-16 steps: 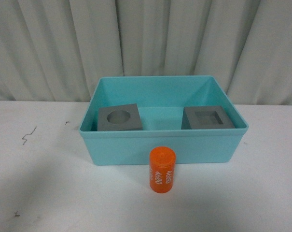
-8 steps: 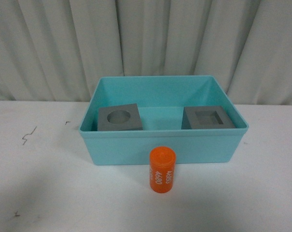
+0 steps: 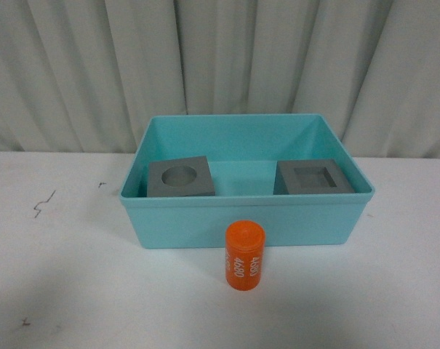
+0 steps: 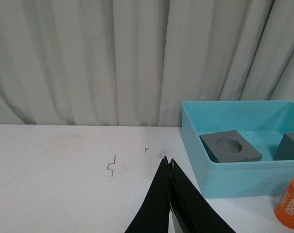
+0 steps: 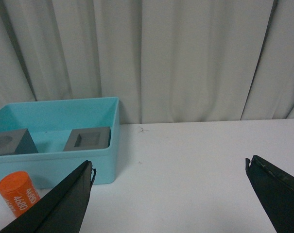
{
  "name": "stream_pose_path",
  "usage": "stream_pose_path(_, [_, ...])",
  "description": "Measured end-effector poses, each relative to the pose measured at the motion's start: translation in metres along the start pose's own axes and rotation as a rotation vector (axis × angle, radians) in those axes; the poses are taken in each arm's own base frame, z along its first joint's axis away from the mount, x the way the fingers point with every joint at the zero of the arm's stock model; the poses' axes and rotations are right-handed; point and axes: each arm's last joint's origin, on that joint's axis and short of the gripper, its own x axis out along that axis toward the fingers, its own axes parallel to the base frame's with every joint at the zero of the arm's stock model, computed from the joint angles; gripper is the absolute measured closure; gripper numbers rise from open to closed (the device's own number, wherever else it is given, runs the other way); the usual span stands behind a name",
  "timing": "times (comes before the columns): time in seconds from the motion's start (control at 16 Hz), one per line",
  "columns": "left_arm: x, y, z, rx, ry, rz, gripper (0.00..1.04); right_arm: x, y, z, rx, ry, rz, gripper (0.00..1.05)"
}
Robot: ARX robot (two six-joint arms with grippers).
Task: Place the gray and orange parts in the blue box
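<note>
Front view: the blue box (image 3: 205, 225) sits on the white table (image 3: 74, 283), with a pale curtain (image 3: 205, 65) hanging behind it. Two parts are already in the box. The gray cube with the round recess (image 3: 180, 177) lies toward the left end. The gray cube with the square recess (image 3: 313, 177) lies toward the right end, well apart from the first. The orange cylinder (image 3: 245, 257) stands upright on the table outside the box, just in front of the middle of the near wall. Its white "4680" print faces me. A small dark squiggle (image 3: 43, 203) marks the table off to the left.

Left wrist view: my left pincer (image 4: 168, 162) is pressed together, the two black fingers meeting at the tips and holding nothing, over bare table. The blue box (image 4: 224, 179) is off to the side of it. The round-recess cube (image 4: 230, 146) shows inside, and a corner of the second cube (image 4: 288, 145) is at the picture's edge. The orange cylinder (image 4: 291, 204) is just outside the box wall and cut off by the frame.

Right wrist view: my right pincer (image 5: 169, 167) is spread wide and empty, with its dark fingers (image 5: 64, 204) far apart and only white table between them. The blue box (image 5: 49, 165) is beyond one finger and holds both gray cubes, the square-recess one (image 5: 88, 138) and the round-recess one (image 5: 10, 141). The orange cylinder (image 5: 18, 193) stands on the table near the box's outer wall, just beside that same finger. I can't tell whether it touches the box.
</note>
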Motion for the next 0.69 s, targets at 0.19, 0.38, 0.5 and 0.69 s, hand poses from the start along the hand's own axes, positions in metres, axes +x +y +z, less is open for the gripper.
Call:
stream_pose_path(0.19, [-0.004,0.0,0.0,0.0,-0.001,0.0,1.03,0.0,0.0,0.0,0.0,0.0,0.0,0.06])
stream_pose_path(0.38, [-0.012,0.0,-0.006,0.0,0.053,-0.001,1.03,0.0,0.0,0.0,0.0,0.0,0.0,0.06])
stream_pose_path(0.5, [-0.016,0.0,-0.004,0.0,0.014,0.0,1.03,0.0,0.0,0.0,0.0,0.0,0.0,0.06])
stream_pose_path(0.69, [-0.016,0.0,-0.003,0.0,0.008,0.0,0.82,0.0,0.0,0.0,0.0,0.0,0.0,0.06])
